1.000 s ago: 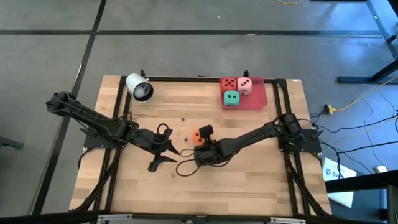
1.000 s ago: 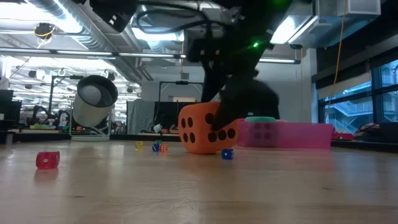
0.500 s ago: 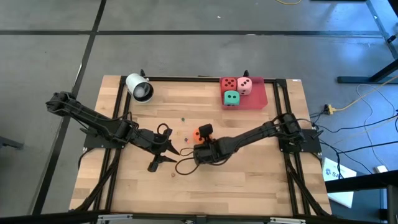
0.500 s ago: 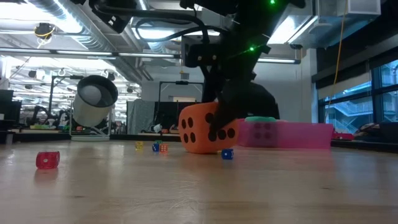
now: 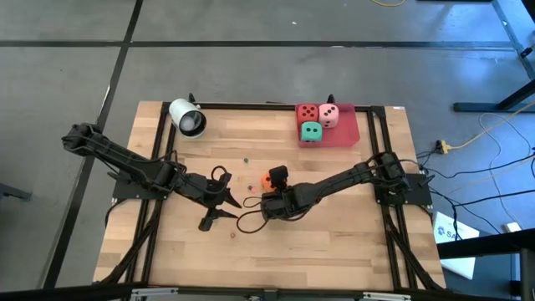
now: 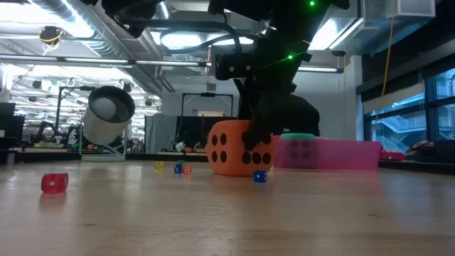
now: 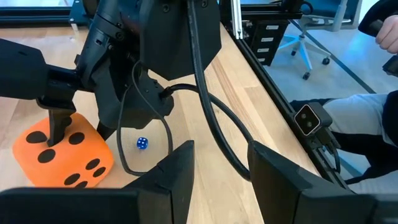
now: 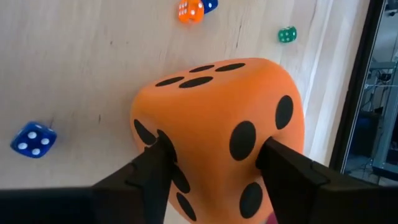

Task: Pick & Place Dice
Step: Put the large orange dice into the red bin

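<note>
The orange die (image 8: 217,124) rests on its bottom face on the wooden table (image 5: 334,234) near the middle. My right gripper (image 8: 214,155) reaches down over it, with one finger on each side, shut on it. In the low view one dark finger (image 6: 258,135) crosses the die's pip face (image 6: 234,148). The red die (image 5: 308,111), the pink die (image 5: 328,115) and the green die (image 5: 311,131) sit on the red tray (image 5: 344,135) at the far right. My left gripper (image 7: 221,171) hovers open just left of the orange die, holding nothing. My right gripper pinches the orange die between its two fingers, by two neighbouring side faces (image 8: 158,146). The fingers slant down from the table's right side. The soft faces bulge around the fingers (image 8: 277,155). The die's bottom stays on the table, upright.
A white cylinder (image 5: 187,118) lies at the far left. Several tiny dice are scattered around the orange die: blue (image 8: 34,140), green (image 8: 286,34), orange (image 8: 191,10), red (image 6: 55,183). A black cable (image 7: 211,112) loops off the right arm. A seated person (image 7: 348,124) is beyond the table edge.
My right gripper's fingers have drawn in against the orange die's sides and taken hold of it. It now covers more of the die in the high view. The die has stayed on the table.
</note>
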`<action>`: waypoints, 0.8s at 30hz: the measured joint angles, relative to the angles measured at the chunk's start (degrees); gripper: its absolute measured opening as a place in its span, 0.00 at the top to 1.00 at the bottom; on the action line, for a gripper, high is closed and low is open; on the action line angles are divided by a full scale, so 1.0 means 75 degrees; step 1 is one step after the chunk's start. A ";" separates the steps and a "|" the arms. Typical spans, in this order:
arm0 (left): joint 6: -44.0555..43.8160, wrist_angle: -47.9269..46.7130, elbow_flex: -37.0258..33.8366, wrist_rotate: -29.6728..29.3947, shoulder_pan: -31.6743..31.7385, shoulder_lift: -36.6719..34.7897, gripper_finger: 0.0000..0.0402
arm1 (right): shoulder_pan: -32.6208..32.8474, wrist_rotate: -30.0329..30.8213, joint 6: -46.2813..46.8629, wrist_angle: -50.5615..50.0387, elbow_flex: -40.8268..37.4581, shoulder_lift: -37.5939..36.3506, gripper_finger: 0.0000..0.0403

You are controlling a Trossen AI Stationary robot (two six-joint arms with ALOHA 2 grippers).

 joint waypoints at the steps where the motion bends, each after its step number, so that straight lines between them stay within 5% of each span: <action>1: 0.0000 0.0000 0.0000 0.0000 0.0000 0.0000 0.64 | 0.0003 0.0012 0.0003 -0.0011 0.0000 0.0000 0.49; 18: 0.0000 0.0003 0.0000 0.0000 0.0000 0.0000 0.64 | 0.0038 0.0005 -0.0011 0.0035 -0.0049 -0.0290 0.51; 24: 0.0000 0.0006 0.0000 0.0000 0.0000 0.0000 0.64 | 0.0044 0.0062 -0.0063 -0.0051 -0.0058 -0.0395 0.59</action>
